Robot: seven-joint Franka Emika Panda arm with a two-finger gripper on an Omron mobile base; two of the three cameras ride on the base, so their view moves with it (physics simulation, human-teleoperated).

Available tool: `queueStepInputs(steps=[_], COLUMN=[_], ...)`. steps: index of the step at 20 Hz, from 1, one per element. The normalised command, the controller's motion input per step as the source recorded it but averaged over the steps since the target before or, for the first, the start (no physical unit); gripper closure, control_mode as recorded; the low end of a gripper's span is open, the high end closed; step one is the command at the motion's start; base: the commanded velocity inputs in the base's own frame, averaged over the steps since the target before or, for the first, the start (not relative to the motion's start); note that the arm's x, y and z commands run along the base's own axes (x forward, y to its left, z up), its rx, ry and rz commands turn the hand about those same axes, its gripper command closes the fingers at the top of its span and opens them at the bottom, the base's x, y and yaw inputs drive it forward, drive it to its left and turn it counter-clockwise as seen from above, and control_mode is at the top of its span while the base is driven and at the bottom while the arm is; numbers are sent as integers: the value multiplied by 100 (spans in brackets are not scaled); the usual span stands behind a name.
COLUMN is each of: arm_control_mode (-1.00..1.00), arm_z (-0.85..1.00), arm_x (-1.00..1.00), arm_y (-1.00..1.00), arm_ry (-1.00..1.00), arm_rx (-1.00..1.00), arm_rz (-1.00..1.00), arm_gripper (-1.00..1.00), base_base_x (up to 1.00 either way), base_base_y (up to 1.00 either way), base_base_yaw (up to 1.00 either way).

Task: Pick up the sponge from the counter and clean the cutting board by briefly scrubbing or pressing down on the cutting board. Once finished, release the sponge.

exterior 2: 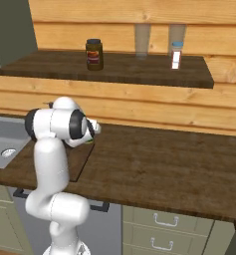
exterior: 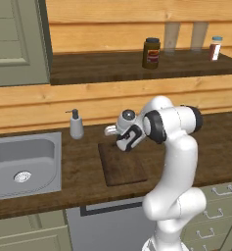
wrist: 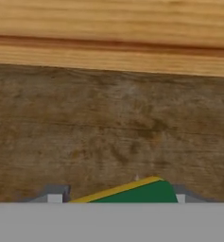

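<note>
The sponge point(wrist: 132, 193), green-topped with a yellow edge, sits between my gripper's point(wrist: 117, 196) two fingertips point(wrist: 55, 194) at the bottom of the hand view; the gripper is shut on it. Beyond it lie dark wood grain and the light plank wall. From the left base view, the gripper point(exterior: 123, 143) hangs low over the far edge of the cutting board point(exterior: 122, 169), a dark brown rectangle on the counter point(exterior: 83, 162). In the right base view the arm hides most of the cutting board point(exterior 2: 81, 160), and a sliver of green shows at the hand.
A steel sink point(exterior: 19, 164) is set in the counter at the left, with a soap dispenser point(exterior: 76, 125) to the right of it. On the shelf above stand a dark jar point(exterior: 151, 53) and a small shaker point(exterior: 215, 48). Drawers point(exterior: 215, 201) sit below right.
</note>
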Motion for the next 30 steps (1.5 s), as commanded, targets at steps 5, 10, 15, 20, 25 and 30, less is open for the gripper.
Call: queueStepInputs(steps=[5,10,15,20,25,30], arm_control_mode=[-100,-100,-100,-100,-100,-100], arm_z=[-6,-13,-43,-31,0,1], arm_x=[-4,-17,-11,-13,-50,-49], arm_y=[50,49,12,3,0,-3], arm_ry=[-3,0,0,-1,0,10], arm_rx=[0,0,0,1,7,5], arm_rz=[-2,-5,-9,-10,-9,-2], arm_gripper=[100,100,100,100,100,100], base_base_x=[0,0,0,0,0,0], base_base_y=[0,0,0,0,0,0], base_base_yaw=[0,0,0,0,0,0])
